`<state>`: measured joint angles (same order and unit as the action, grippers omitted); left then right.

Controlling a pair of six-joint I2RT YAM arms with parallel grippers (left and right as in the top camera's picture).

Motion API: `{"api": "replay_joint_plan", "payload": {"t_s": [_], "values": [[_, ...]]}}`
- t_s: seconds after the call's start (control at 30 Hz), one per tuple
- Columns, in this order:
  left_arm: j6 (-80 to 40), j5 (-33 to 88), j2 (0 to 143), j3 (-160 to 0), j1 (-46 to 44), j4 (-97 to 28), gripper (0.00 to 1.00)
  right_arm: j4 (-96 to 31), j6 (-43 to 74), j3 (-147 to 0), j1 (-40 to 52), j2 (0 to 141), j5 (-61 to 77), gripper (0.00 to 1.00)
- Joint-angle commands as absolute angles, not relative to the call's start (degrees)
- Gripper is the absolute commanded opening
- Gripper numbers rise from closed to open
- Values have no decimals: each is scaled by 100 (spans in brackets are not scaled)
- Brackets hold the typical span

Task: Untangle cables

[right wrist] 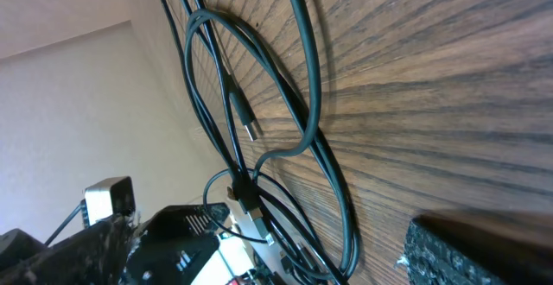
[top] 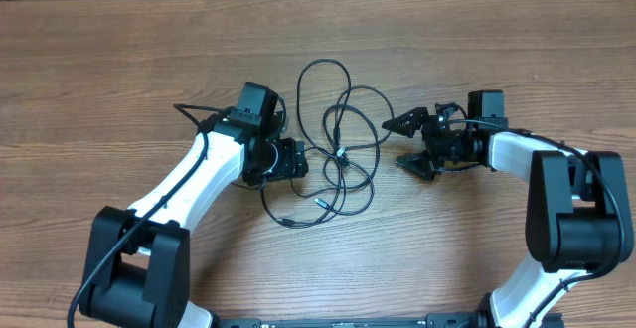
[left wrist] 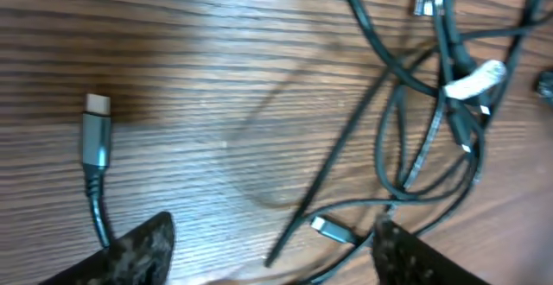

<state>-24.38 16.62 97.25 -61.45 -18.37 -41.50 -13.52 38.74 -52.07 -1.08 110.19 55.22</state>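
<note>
On the table (top: 99, 70), left pincer (left wrist: 275, 255) and right pincer (top: 397, 142) both open, empty, flanking the tangled cables (top: 343, 154).

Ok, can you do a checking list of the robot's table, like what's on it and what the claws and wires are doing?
surface: brown wooden table, grain showing.
job's things: thin black cables in one looped tangle between the arms; a white wrap binds some strands; one silver-tipped plug lies off to the side.
clutter: nothing seen.
grippers: left gripper open over loose strands, gripping nothing; right gripper wide open beside the tangle, holding nothing.
cables: thicker black cord runs along the left arm, apart from the tangle.
surroundings: plain pale surface beyond the table edge.
</note>
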Motion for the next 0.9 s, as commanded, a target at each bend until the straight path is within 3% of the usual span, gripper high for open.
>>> {"api": "replay_joint_plan", "payload": {"t_s": [0.0, 0.13, 0.17, 0.27, 0.37, 0.57, 0.87], "values": [[-2593, 1400, 10001, -6023, -1970, -4045, 68, -1490, 3719, -4912, -82, 11354, 4241, 100], [-2596, 1529, 10324, -6014, -2233, -3861, 58, -1490, 3719, -4912, -82, 11354, 4241, 100], [-2596, 1527, 10429, -6014, -2320, -3793, 47, -1490, 3719, -4912, -82, 11354, 4241, 100], [-2593, 1527, 10429, -6016, -2320, -3793, 29, -1490, 3717, -4912, -82, 11354, 4241, 100], [-2591, 1546, 10429, -6016, -2316, -3789, 4, -1490, 3717, -4912, -82, 11354, 4241, 100], [-1562, 2377, 10197, -6501, -2228, -4047, 4, -1514, 3588, -4912, -80, 11354, 4246, 100], [-1446, 2165, 8766, -8777, -2213, -5194, 4, -1509, 3395, -4912, -80, 11354, 4294, 100]]}}
